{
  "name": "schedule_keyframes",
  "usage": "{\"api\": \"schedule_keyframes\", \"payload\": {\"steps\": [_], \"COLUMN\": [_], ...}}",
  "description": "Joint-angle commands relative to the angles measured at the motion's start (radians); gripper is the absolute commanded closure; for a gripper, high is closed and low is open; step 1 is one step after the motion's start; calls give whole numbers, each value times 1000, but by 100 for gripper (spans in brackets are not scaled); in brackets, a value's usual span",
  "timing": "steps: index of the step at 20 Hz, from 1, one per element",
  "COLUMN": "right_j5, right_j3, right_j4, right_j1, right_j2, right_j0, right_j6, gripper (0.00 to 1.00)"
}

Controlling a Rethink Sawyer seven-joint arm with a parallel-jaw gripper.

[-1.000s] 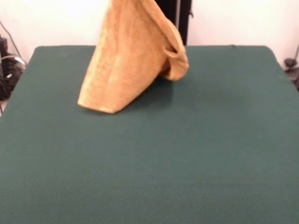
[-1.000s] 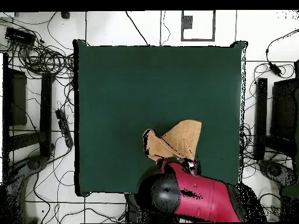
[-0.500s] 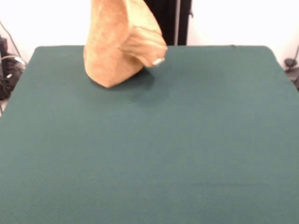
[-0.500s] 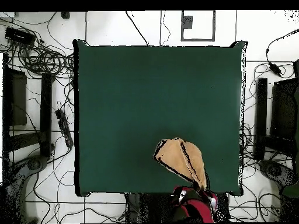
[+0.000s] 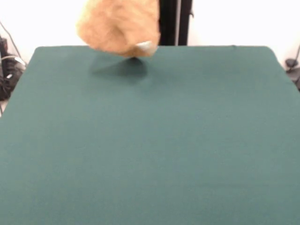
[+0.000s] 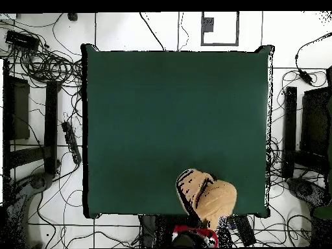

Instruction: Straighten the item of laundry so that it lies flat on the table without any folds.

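Orange-tan towel (image 5: 117, 28) hangs bunched, clear above the green table (image 5: 154, 140) edge; gripper hidden, closed on the towel.

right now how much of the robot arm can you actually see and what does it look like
Very little. In the overhead view only a small red and black piece of the arm shows at the table's near edge, below the bunched orange-tan towel. In the front view a black upright column stands behind the towel. The gripper is hidden by the towel.
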Motion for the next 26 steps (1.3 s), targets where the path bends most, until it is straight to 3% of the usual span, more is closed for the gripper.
{"api": "schedule_keyframes", "payload": {"steps": [1, 8, 13, 19, 26], "right_j5": [239, -39, -147, -171, -382], "right_j3": [115, 181, 190, 127, 15], "right_j4": [30, 135, 163, 157, 146], "right_j1": [-158, 32, 157, 265, 469], "right_j2": [-61, 33, 123, 175, 231], "right_j0": [84, -11, -12, -11, -8], "right_j6": [44, -59, 11, 58, 155], "gripper": [100, 100, 100, 100, 100]}}
